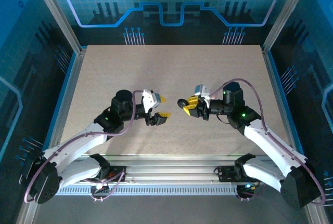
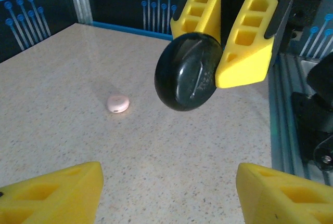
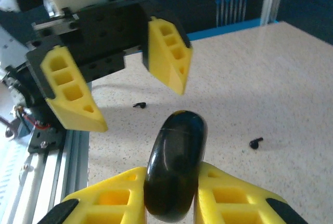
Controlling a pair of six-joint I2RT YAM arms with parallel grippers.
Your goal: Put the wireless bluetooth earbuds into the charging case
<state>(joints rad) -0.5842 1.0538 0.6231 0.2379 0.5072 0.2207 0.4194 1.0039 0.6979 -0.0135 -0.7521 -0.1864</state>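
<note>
From above, the left gripper (image 1: 164, 107) and right gripper (image 1: 188, 105) face each other near the middle of the table (image 1: 171, 68). The right's jaws pinch a round black case (image 1: 182, 103), which sticks out toward the left's spread jaws. From the left wrist, the case (image 2: 187, 73) hangs above the table, dead ahead of those open fingers and raised, its broad face turned toward them and its seam looking shut. A pale round case lies on the table to its left. From the right wrist, the case (image 3: 174, 167) stands on edge, its long axis pointing at the left gripper just across. Two black earbuds (image 3: 139, 105) (image 3: 255, 143) lie loose beyond. The left arm seems better placed to take the lid.
</note>
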